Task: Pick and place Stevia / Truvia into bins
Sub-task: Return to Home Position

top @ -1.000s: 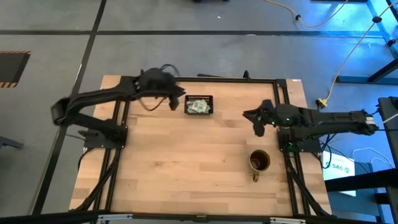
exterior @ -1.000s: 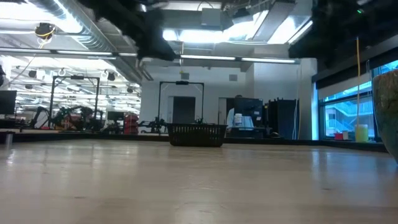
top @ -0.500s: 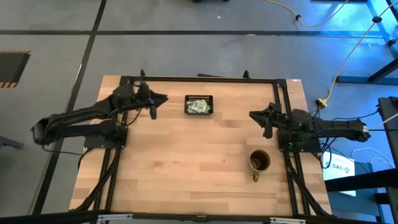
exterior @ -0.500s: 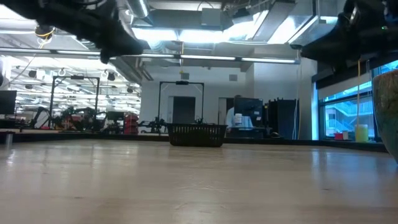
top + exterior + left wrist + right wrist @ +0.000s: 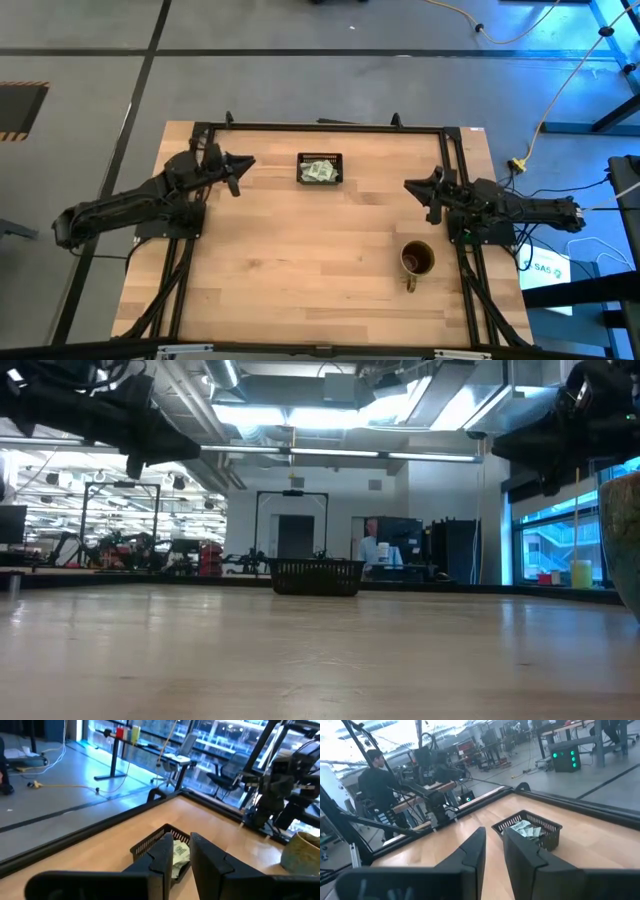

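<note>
The black slatted tray [image 5: 320,157] stands near the table's far edge, with pale green and white packets [image 5: 320,171] lying in it. It also shows in the low view [image 5: 317,575]. My left gripper [image 5: 238,164] hangs in the air to the left of the tray, slightly open and holding nothing. In its wrist view [image 5: 181,840] the tray [image 5: 149,843] and packets [image 5: 180,855] lie ahead. My right gripper [image 5: 425,195] hovers right of the tray and is slightly open too. From its wrist view [image 5: 494,834] I see the tray [image 5: 547,829] with packets [image 5: 524,828]. No packet shows on the bare table.
A brownish-gold mug [image 5: 417,260] stands on the table's right side, nearer than my right gripper. A dark frame rail [image 5: 320,126] runs round the tabletop. A person [image 5: 377,785] stands beyond the table's left side.
My left gripper has drawn back from right beside the tray toward the table's left edge, and the arm has folded in. My right arm has also pulled back a little toward the right edge. Tray, packets and mug have stayed where they were.
</note>
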